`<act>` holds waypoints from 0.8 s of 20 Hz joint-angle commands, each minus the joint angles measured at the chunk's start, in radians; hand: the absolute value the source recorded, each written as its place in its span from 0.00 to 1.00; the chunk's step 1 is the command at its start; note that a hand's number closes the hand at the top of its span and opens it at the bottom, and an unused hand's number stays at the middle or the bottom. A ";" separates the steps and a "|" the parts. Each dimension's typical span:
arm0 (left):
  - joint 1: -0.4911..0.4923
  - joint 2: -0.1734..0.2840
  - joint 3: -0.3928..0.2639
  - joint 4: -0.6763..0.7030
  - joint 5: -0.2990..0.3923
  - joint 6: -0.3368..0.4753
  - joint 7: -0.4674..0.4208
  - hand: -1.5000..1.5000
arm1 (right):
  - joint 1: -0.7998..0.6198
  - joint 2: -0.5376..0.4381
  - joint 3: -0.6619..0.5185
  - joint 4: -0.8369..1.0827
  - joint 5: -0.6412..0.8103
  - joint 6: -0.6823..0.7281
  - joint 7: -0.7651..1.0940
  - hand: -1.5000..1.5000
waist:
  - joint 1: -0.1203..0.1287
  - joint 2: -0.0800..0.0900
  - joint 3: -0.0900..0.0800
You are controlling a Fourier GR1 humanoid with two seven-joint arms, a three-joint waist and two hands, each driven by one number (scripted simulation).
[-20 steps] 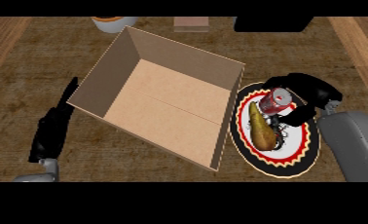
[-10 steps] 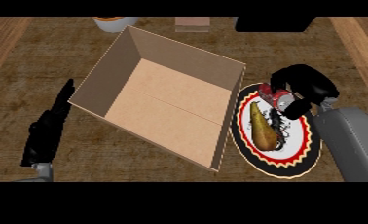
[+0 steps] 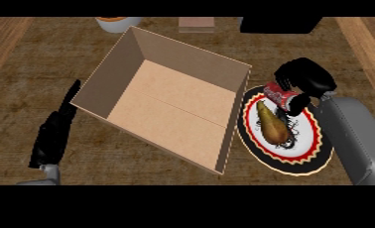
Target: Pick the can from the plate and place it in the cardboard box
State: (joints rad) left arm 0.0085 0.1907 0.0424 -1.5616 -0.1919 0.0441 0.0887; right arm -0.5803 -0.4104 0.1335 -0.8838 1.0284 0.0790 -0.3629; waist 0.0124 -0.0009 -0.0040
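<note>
since a second before, the right hand [image 3: 306,77] had shifted up the plate [image 3: 307,156], its fingers [image 3: 287,80] now curled round the top of the one red can [image 3: 284,96], which still lay tilted over the plate's upper rim. just below the fingers sat one brown pear [image 3: 272,124]. one open cardboard box [image 3: 170,95] stood left of them, its right wall beside the plate. the left hand [image 3: 53,135] rested, fingers straight, on the wooden surface [image 3: 44,68] at far left.
</note>
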 commanded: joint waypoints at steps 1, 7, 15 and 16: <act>-0.009 0.009 0.019 -0.037 0.020 -0.023 0.043 0.50 | -0.035 0.016 -0.027 0.016 0.029 -0.080 -0.004 1.00 | -0.004 0.002 0.004; -0.005 -0.006 0.036 0.034 0.011 -0.007 -0.010 0.50 | -0.025 -0.049 -0.109 -0.182 -0.116 0.105 -0.068 1.00 | -0.019 -0.002 0.003; 0.071 -0.013 0.014 -0.027 -0.016 0.004 -0.020 0.50 | -0.067 0.085 -0.204 -0.353 -0.425 0.311 -0.129 1.00 | -0.026 -0.009 0.003; 0.013 -0.008 0.027 -0.003 -0.013 0.008 0.009 0.50 | -0.057 0.089 -0.213 -0.387 -0.454 0.335 -0.127 1.00 | -0.030 -0.007 0.003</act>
State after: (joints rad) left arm 0.0357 0.1904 0.0668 -1.5811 -0.1920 0.0350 0.0965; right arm -0.6440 -0.3519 -0.0498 -1.1548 0.6842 0.3119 -0.4948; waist -0.0096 -0.0072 -0.0006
